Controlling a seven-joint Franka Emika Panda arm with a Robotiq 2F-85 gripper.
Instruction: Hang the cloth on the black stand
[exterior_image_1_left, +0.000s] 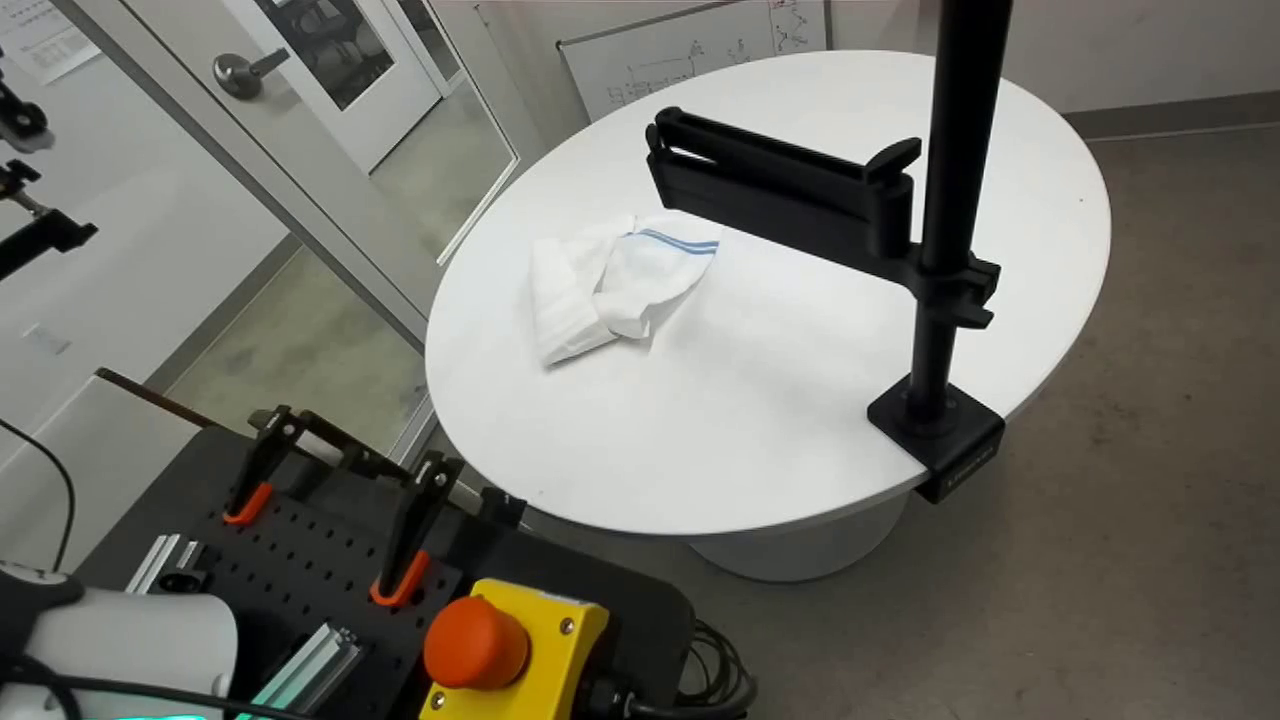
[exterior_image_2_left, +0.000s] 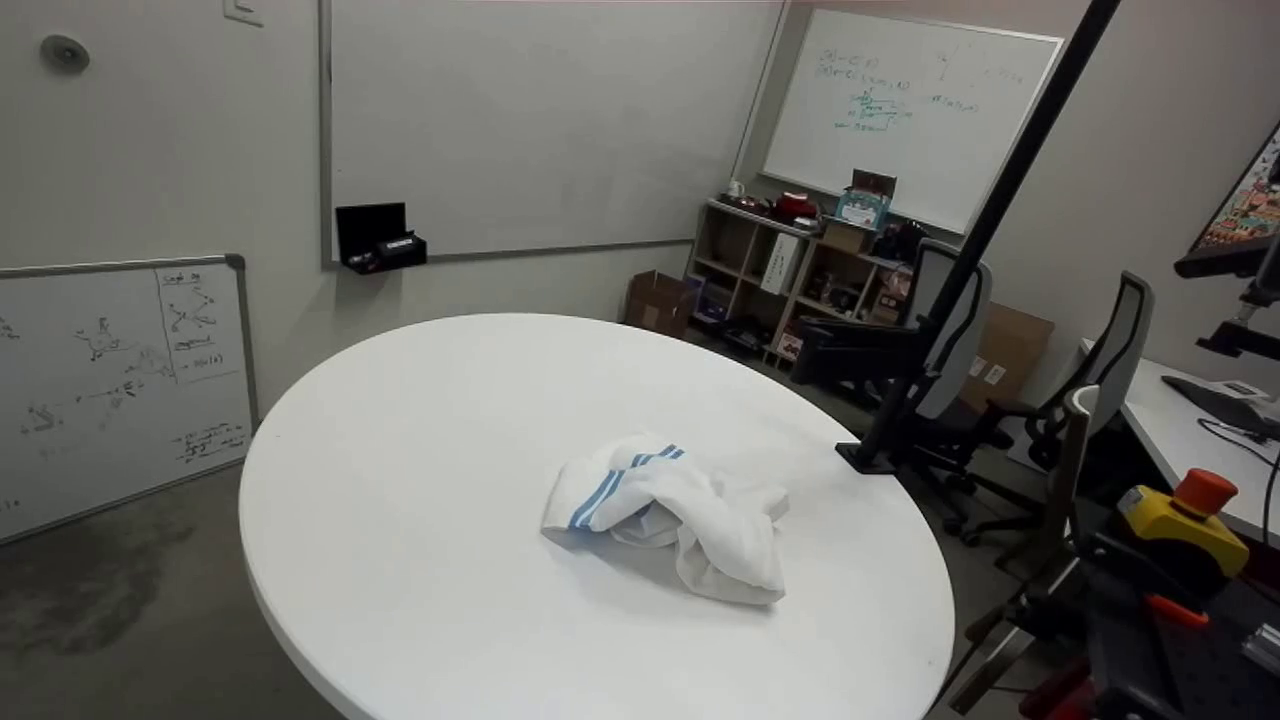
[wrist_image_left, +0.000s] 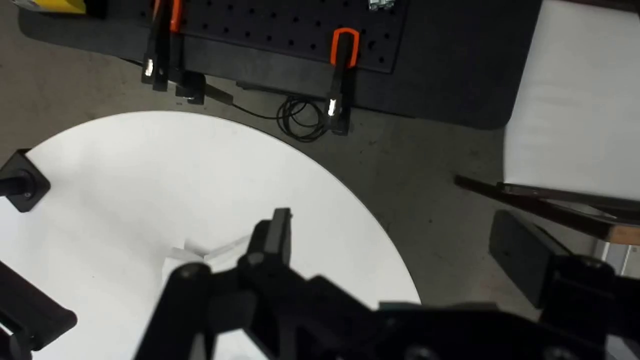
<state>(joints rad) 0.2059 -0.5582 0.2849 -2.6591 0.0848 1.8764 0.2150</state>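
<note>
The gripper (wrist_image_left: 395, 241) has its jaws wide apart, and in the wrist view it hides part of the cloth (exterior_image_1_left: 640, 280). The cloth itself — white, crumpled, loosely folded over itself, a pair of blue stripes near one edge — lies on the round table (exterior_image_1_left: 760, 430). Apart from it, the black stand (exterior_image_1_left: 947, 230) is fixed at the table's rim.
</note>
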